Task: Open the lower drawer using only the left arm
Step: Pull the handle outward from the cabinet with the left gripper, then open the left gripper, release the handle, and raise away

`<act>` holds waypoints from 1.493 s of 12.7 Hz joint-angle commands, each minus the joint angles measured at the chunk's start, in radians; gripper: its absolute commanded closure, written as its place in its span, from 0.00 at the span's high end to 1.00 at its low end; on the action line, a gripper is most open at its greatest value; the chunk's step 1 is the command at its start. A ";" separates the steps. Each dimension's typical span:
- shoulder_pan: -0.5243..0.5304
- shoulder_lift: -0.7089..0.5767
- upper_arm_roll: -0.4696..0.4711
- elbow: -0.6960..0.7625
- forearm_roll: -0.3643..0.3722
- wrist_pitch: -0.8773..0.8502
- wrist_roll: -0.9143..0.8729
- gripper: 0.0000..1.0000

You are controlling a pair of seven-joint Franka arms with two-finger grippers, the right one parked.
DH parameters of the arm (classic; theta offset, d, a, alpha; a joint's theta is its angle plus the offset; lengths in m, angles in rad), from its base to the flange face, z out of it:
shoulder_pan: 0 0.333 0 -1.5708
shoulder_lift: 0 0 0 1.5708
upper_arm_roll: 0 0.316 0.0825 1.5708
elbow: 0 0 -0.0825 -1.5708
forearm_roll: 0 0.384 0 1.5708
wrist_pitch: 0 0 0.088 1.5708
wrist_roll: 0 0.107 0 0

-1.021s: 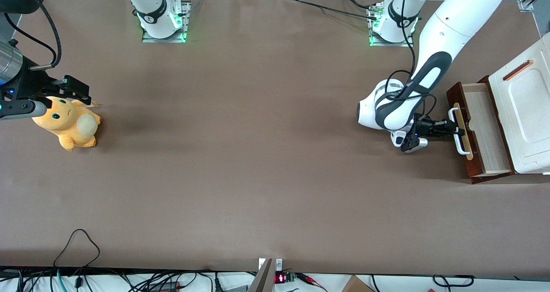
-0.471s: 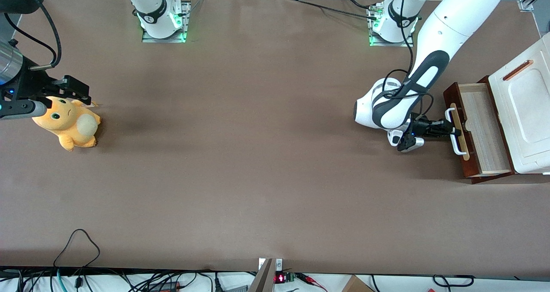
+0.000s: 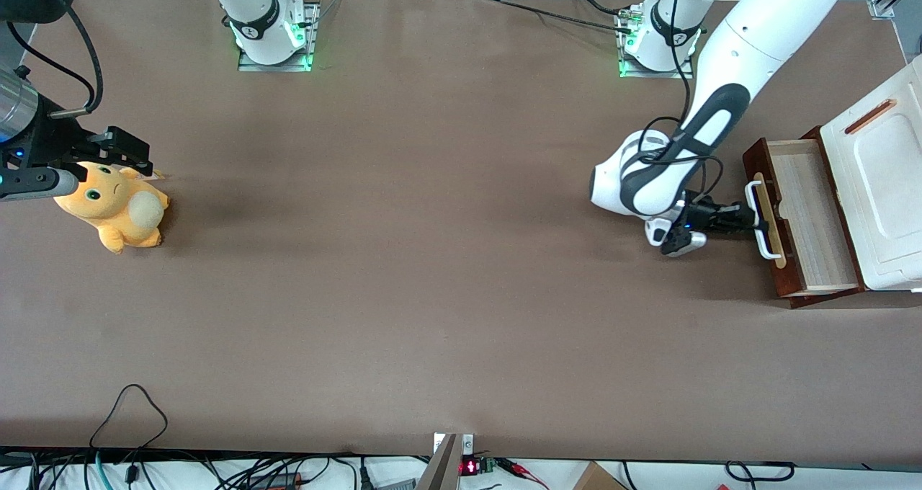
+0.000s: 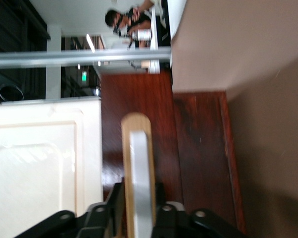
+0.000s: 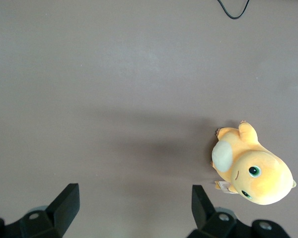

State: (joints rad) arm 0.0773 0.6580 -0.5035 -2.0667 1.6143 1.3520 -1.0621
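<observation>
Front view: your glossy white left arm [image 3: 727, 58] reaches toward 3 o'clock, its small black gripper [image 3: 749, 221] clamped on the white U-shaped bar handle [image 3: 761, 220]. The dark reddish-brown wooden lower drawer [image 3: 801, 216] stands well out from the white cabinet [image 3: 882, 187], pale wood showing. Pull off-axis and the bar may slip out or the cabinet could drag.

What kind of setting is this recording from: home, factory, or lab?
Most likely a robotics lab. The arms are bolted to a large brown-covered table, loose cables run along its edge, and the left arm's end effector grips the handle of a small test drawer. A plush toy looks like a prop.
</observation>
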 commanded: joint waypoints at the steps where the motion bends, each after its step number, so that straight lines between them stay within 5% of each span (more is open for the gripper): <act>1: -0.025 0.014 -0.012 0.037 0.016 -0.011 0.039 1.00; 5: -0.022 -0.004 -0.012 0.042 0.009 -0.005 0.050 1.00; 6: -0.022 -0.021 -0.012 0.071 -0.048 0.015 0.083 1.00; 11: -0.016 -0.194 0.042 0.261 -0.541 0.263 0.399 1.00; 15: -0.011 -0.328 0.123 0.358 -0.969 0.337 0.438 1.00; 19: -0.022 -0.481 0.303 0.392 -1.332 0.358 0.735 1.00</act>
State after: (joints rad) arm 0.0641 0.2534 -0.2937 -1.6708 0.4366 1.6841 -0.4612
